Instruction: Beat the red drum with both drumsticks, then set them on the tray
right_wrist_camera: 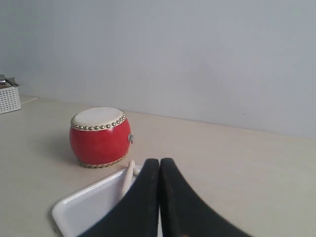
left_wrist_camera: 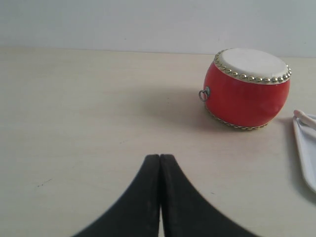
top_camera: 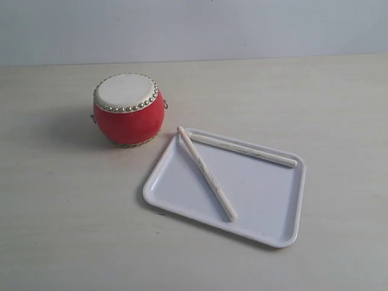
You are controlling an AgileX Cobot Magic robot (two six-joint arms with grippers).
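Well, nearest of all are the two black pincers, and both are pressed together with nothing between the tips. The left pincer (left_wrist_camera: 159,158) hangs over a bare stretch of the pale, wood-grained table (left_wrist_camera: 74,148). The right pincer (right_wrist_camera: 159,160) is closed and empty too, hovering just short of a shallow white plastic rectangular tray (right_wrist_camera: 84,207) with rounded corners and a raised rim, which lies well below its tips.

Both thin cream wooden drumsticks lie in that tray (top_camera: 285,242), free of either pincer. One drumstick (top_camera: 206,174) crosses the tray slantwise, and its end farthest from the right pincer pokes out over the rim. The other drumstick (top_camera: 242,149) lies along the rim on the tray's far side. Their ends on the drum's side come close together like a narrow V; whether they touch I cannot tell.

Beyond the tray from the right pincer, and well ahead of the left pincer, the squat red barrel-shaped drum (top_camera: 128,115) stands upright on the table, cream skin upward, ringed with metal studs, a small ring on its side. It sits just beside the tray corner where the stick pokes out, apart from it.

Farther off, a white lattice basket (right_wrist_camera: 9,96) shows at the table's edge, and a plain pale grey wall (right_wrist_camera: 197,59) stands behind everything.
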